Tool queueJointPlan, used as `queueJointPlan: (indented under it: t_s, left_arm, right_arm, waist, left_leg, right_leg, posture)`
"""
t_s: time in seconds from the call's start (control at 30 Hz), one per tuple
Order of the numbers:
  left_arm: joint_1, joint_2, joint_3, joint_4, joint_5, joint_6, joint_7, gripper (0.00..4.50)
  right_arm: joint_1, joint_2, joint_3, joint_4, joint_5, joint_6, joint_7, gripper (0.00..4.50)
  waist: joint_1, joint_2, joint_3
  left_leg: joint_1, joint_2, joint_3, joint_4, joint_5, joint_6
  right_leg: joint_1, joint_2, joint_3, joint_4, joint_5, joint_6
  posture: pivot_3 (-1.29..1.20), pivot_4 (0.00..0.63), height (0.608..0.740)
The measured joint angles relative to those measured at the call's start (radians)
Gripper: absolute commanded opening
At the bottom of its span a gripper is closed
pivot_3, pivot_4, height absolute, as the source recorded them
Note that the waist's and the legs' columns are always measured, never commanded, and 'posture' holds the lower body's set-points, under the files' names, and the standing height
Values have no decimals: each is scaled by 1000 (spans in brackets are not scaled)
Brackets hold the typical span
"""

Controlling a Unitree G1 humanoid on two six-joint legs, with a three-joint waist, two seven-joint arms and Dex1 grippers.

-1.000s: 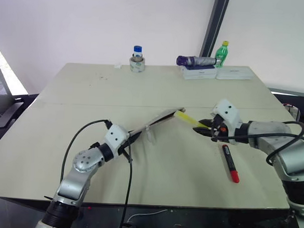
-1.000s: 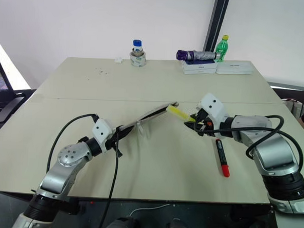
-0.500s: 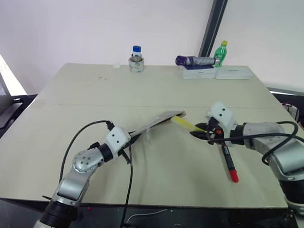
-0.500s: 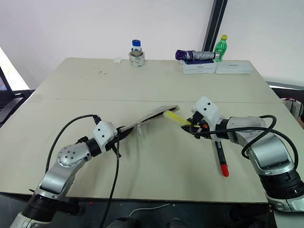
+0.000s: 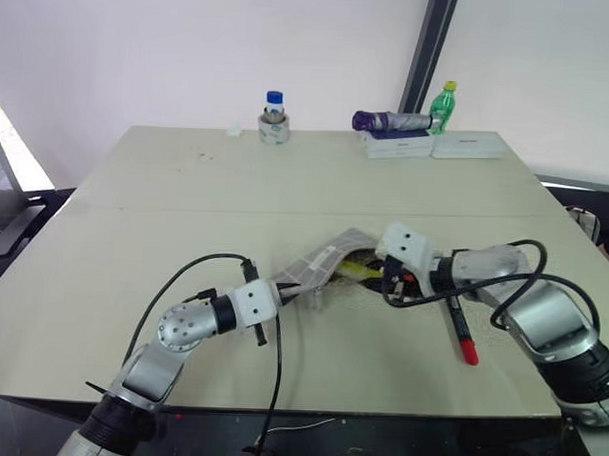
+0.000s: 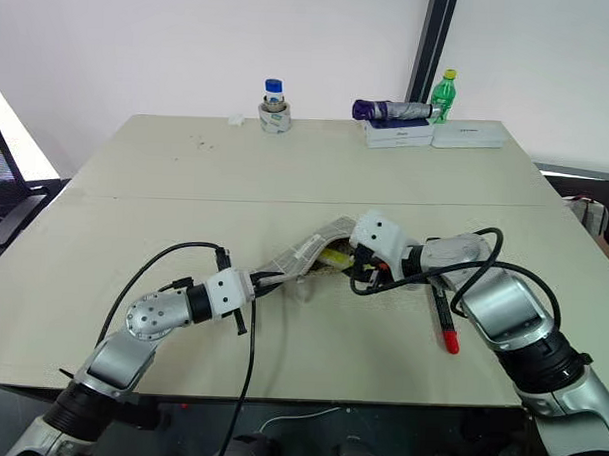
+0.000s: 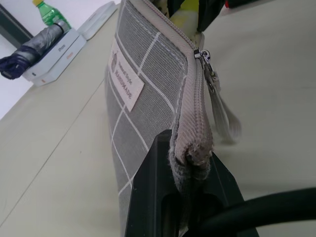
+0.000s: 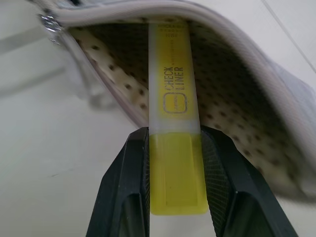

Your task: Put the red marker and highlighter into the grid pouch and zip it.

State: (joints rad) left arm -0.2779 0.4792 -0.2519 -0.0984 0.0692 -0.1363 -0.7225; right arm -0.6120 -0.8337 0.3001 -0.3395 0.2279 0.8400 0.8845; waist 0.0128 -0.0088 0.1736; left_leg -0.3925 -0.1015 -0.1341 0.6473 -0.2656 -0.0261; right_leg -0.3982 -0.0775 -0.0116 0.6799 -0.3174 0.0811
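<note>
From left to right: the pouch (image 5: 328,261) is pinched at its zipper-end corner by the left gripper (image 7: 190,165), jaws pressed together on the fabric, so that it is held on edge with the mouth gaping toward the right. The highlighter (image 8: 175,123) is clamped at its rear end between the fingers of the right gripper (image 5: 383,279), its front part already inside the dotted lining. The marker (image 5: 460,328) lies on the table (image 5: 186,184), just right of the right gripper, not yet picked up. Judged risks: if released too early, the highlighter may slide back out of the tilted mouth; if pushed harder, the pouch may be dragged from the left pinch or the mouth may collapse
</note>
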Motion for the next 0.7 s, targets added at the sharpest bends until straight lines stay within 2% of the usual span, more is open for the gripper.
queueJointPlan:
  t_s: [0.2,0.23,0.33,0.4,0.57,0.7]
  left_arm:
    - [0,3,-12,2,19,-9,-17,0]
    - [0,2,-11,2,18,-8,-18,0]
    - [8,-3,-9,1,8,1,-22,0]
    - [18,-12,-4,-4,-15,24,-22,0]
    - [31,-52,37,-37,-104,133,-7,0]
    - [26,-75,84,-56,-160,231,26,0]
  right_arm:
    - [-1,9,63,-13,-59,-31,8,875]
    - [-1,9,66,-13,-64,-42,11,1948]
    - [-1,5,65,-14,-73,-84,26,3362]
    - [-1,-3,52,-14,-79,-94,26,4460]
    - [2,-43,-66,-14,-43,-94,49,4487]
    - [57,-117,-255,-24,41,-35,80,4487]
  waist:
    - [0,0,0]
    - [0,0,0]
    - [-1,0,0]
    - [0,0,0]
    - [0,0,0]
    - [3,0,0]
  left_leg:
    - [0,0,0,0,0,0]
    - [0,0,0,0,0,0]
    - [0,0,0,0,0,0]
    - [0,0,0,0,0,-1]
    - [0,0,0,0,0,0]
    - [0,0,0,1,0,1]
  right_leg:
    - [0,0,0,0,0,0]
    - [0,0,0,0,0,0]
    - [0,0,0,0,0,0]
    - [0,0,0,0,0,0]
    - [0,0,0,0,0,0]
    - [1,0,0,0,0,0]
  posture:
    - [0,150,740]
    - [0,150,740]
    - [0,150,740]
    - [0,150,740]
    - [0,150,740]
    - [0,150,740]
